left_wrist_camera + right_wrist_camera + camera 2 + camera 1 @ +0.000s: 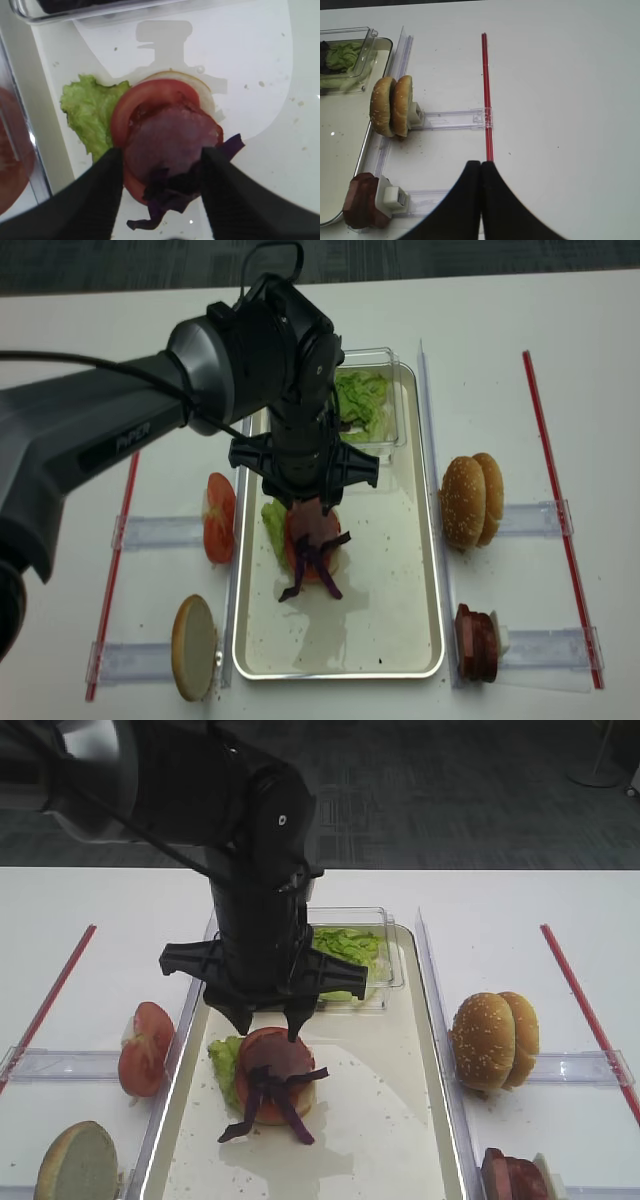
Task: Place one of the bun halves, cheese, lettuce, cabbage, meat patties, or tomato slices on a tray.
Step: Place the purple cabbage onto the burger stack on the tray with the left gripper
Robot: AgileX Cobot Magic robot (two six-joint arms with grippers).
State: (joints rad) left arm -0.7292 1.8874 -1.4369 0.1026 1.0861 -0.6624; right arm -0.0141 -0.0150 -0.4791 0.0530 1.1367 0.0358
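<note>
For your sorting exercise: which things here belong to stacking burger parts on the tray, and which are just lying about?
Job: tray, cabbage, meat patties, tomato slices, lettuce, bun halves, left gripper.
Lying about: red strips, clear holders.

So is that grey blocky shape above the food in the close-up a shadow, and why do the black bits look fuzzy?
Left wrist view: yes, a shadow on the tray, apparently the gripper's; the fingers are close to the lens and blurred, while the tomato slice is sharp. Exterior high view: soft glare on the tray near the cabbage.
</note>
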